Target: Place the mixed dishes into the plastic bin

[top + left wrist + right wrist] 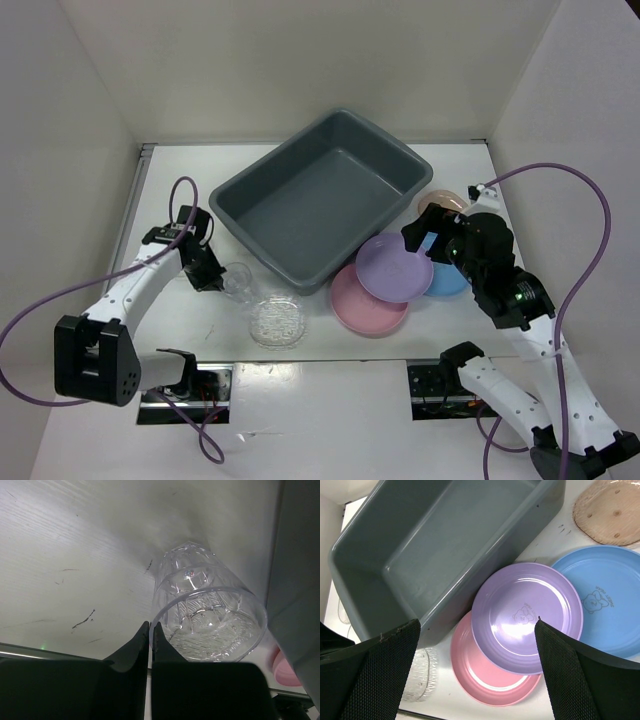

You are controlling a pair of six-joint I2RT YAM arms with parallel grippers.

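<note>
The dark grey plastic bin (320,205) stands at the table's middle back and is empty; it also shows in the right wrist view (445,540). My left gripper (210,275) is shut on the rim of the small clear cup (205,615), which stands left of the bin in the top view (238,281). My right gripper (476,622) is open above the lilac plate (527,615), which lies overlapping the pink plate (485,677) and the blue plate (610,600). The tan dish (607,512) lies behind them. A clear textured glass plate (277,320) lies in front of the cup.
The bin's near corner almost touches the pink plate (360,305) and the lilac plate (393,268). White walls close in the table on the left, back and right. Purple cables loop beside both arms.
</note>
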